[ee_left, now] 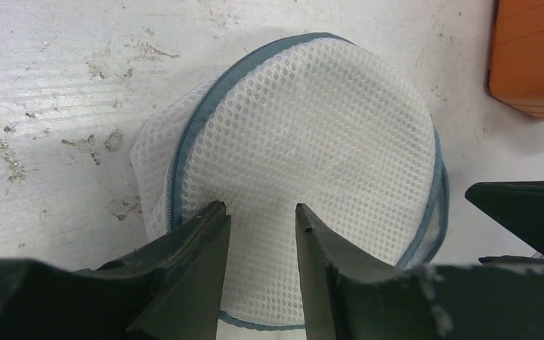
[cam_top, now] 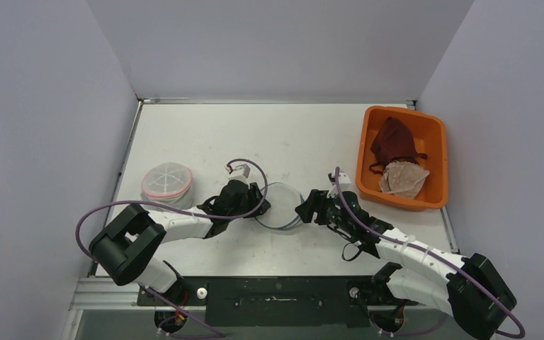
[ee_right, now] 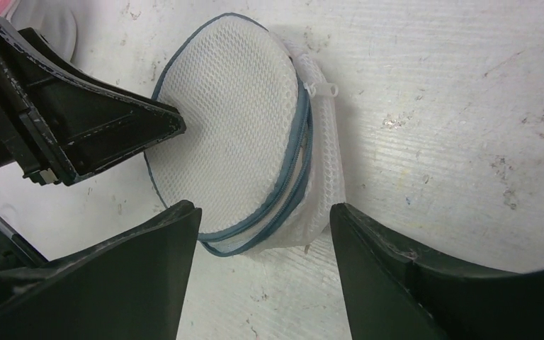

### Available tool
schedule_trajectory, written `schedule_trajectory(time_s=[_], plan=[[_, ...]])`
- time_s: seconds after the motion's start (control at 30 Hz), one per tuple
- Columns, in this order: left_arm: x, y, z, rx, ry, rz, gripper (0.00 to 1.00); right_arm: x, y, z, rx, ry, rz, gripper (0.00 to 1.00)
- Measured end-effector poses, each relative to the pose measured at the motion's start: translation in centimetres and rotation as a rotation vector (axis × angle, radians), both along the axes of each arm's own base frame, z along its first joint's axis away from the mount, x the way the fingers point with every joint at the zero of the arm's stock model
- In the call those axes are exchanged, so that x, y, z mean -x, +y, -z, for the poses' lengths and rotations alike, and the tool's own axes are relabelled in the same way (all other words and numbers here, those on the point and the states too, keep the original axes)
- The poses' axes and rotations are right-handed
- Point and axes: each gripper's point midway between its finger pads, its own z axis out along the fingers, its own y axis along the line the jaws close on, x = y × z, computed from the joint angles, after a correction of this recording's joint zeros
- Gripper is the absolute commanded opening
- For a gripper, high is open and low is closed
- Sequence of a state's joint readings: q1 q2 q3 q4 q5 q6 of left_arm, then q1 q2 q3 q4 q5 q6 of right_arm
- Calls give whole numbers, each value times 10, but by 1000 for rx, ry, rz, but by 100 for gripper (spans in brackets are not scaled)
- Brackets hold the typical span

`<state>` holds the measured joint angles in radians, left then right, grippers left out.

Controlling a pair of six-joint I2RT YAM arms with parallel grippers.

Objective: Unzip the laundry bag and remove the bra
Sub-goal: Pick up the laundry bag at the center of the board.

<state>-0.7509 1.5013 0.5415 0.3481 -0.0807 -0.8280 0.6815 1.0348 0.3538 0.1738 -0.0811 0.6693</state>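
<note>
The laundry bag [cam_top: 282,205] is a round, flat white mesh pouch with a blue-grey zipper [ee_right: 301,163] round its rim, lying on the table between my arms. My left gripper [cam_top: 259,201] hovers over its left edge, open, with the fingertips [ee_left: 212,212] a little apart above bare mesh [ee_left: 304,134]. From the right side my right gripper [ee_right: 263,212] stands wide open just short of the bag's rim [ee_right: 234,113], with nothing between its fingers. A white zipper tab [ee_right: 321,88] shows on the bag's side. No bra shows through the mesh.
An orange bin [cam_top: 365,152] at the right holds a dark red garment [cam_top: 394,140] and a pale lacy one [cam_top: 404,177]. A second round mesh bag with pink trim [cam_top: 166,180] lies at the left. Walls close in the table on three sides.
</note>
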Motion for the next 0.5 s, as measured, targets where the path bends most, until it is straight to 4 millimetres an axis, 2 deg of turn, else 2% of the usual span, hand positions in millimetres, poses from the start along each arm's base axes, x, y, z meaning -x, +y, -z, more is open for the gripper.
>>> schedule_trajectory(time_s=[0.1, 0.27, 0.37, 0.5], plan=[[2, 2, -10, 8, -7, 0, 41, 1, -2, -6, -4, -8, 7, 81], [3, 3, -31, 36, -36, 0, 42, 0, -4, -4, -43, 39, 37, 95], [3, 1, -38, 45, -47, 2, 42, -3, -1, -2, -91, 78, 57, 96], [4, 0, -36, 40, -42, 8, 42, -4, 3, 8, -132, 139, 82, 96]])
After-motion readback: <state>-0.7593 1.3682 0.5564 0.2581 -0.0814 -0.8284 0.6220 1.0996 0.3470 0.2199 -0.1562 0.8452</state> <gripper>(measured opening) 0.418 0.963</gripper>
